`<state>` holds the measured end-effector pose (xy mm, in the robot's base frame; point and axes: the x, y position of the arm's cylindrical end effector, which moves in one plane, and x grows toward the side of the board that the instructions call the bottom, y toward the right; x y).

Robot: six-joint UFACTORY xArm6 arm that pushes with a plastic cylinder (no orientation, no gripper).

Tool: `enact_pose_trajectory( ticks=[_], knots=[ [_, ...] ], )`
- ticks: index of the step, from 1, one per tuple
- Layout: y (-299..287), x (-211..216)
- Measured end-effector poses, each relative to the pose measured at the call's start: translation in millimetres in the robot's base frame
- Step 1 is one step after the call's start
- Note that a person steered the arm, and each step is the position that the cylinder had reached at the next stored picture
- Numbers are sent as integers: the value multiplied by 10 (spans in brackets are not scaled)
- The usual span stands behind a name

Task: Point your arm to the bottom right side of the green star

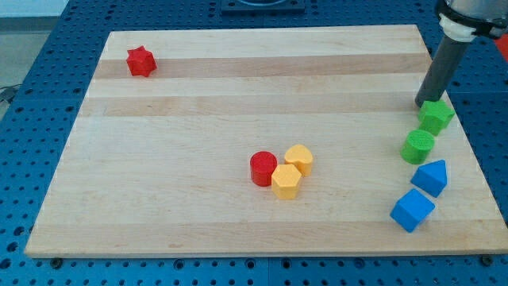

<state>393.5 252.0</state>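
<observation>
green star (436,116) touching my tip (422,103), at tip's lower right.

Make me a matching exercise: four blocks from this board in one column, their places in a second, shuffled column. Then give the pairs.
Blocks:
1. red star
2. green star
3. red cylinder
4. blue cube

Places:
A. board's middle, touching a yellow block
B. view's top left corner of the board
C. nearest the view's bottom right corner
D. view's right edge, right at my tip

Pairs: 1-B, 2-D, 3-A, 4-C
</observation>
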Motion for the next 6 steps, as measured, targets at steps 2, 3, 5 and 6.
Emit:
enact_pose_trajectory(
  ticks=[2, 3, 5, 6],
  knots=[
    [233, -413],
    [499, -327],
    [797, 687],
    [756, 1262]
  ],
)
